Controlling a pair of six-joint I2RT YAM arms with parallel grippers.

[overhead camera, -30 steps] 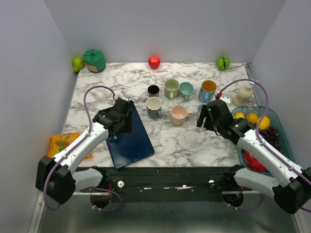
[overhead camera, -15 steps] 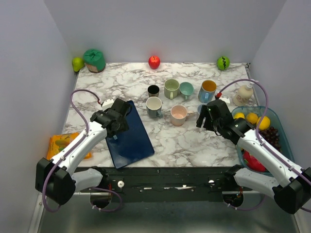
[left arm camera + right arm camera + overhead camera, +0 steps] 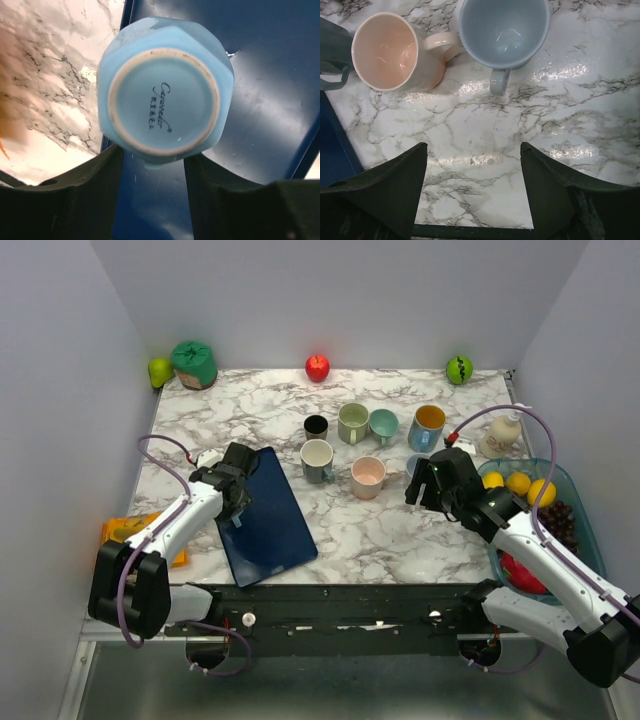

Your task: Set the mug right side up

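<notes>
Pale blue glaze covers the mug (image 3: 165, 100), which stands mouth down on a dark blue tray (image 3: 260, 60) near the left edge of the worktop (image 3: 400, 530), towards the front. Its upturned base shows an unglazed ring, and inside that a slanted line of script with a smaller line beneath. Neither is clear enough to read.

The left gripper (image 3: 153, 172) looks down on the mug from above. Its two dark fingers (image 3: 75, 200) stand apart, with the mug's near side at the mouth of the gap. Bare tray shows between them, and they are not clamped on anything. Whether a fingertip touches the mug's wall I cannot tell. Seen from overhead, the left arm runs from the front edge with its elbow out over the left edge and its wrist bent in over the tray's left rim.

The right gripper (image 3: 472, 190) hangs over bare marble right of centre. It points down, jaws wide apart, with nothing between them. Just beyond its fingers stand a pink mug (image 3: 390, 52) and a grey-blue mug (image 3: 502, 30), both upright and close beside each other.

The worktop is white marble with grey veins. A red apple (image 3: 317, 367) sits at its back edge, and a teal basket (image 3: 575, 495) of fruit is at its right edge. Plain pale walls (image 3: 350, 300) close it in on three sides.
</notes>
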